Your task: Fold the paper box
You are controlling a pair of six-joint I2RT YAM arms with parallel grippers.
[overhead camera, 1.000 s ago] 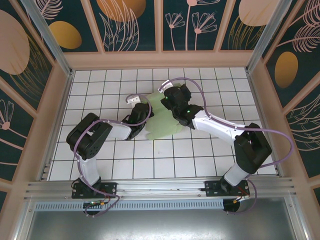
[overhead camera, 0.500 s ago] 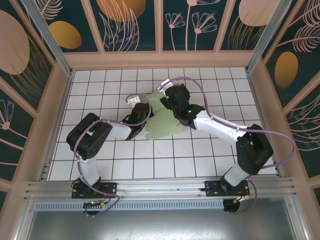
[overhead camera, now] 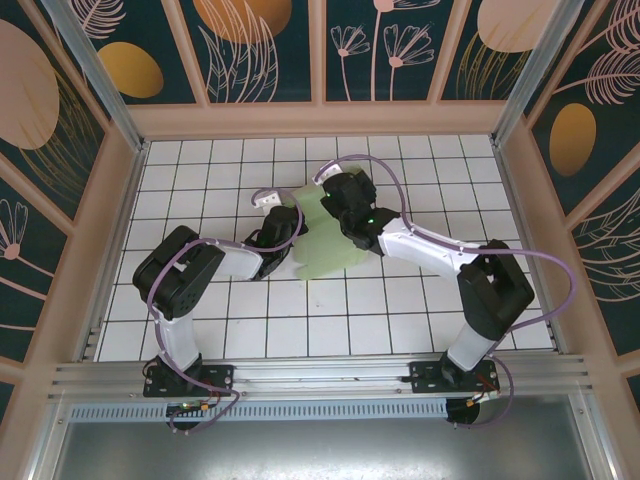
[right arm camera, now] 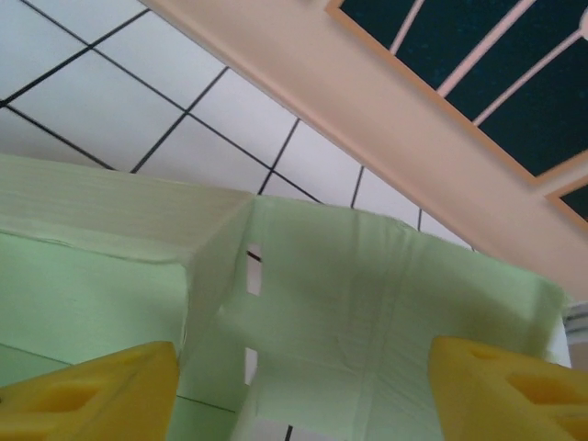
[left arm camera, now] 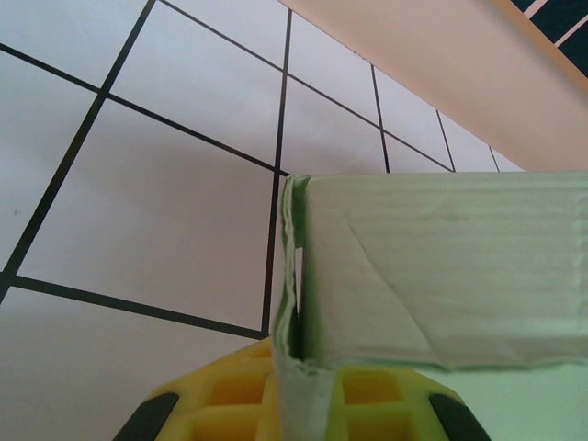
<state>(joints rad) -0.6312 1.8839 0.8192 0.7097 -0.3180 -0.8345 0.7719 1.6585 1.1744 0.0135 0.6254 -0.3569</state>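
White-tiled tabletop [overhead camera: 200,170], ringed by floral panels [overhead camera: 260,50]: the mint box [overhead camera: 325,245] lies part-folded near the middle, toward the far side. My left end effector [left arm camera: 299,409] is pressed together on the box's left edge, the thin card pinched between its yellow fingers [left arm camera: 230,404]. My right end effector [right arm camera: 303,395] stands spread at the far edge, a flap between its fingers [right arm camera: 83,386]; I cannot tell whether they touch it.
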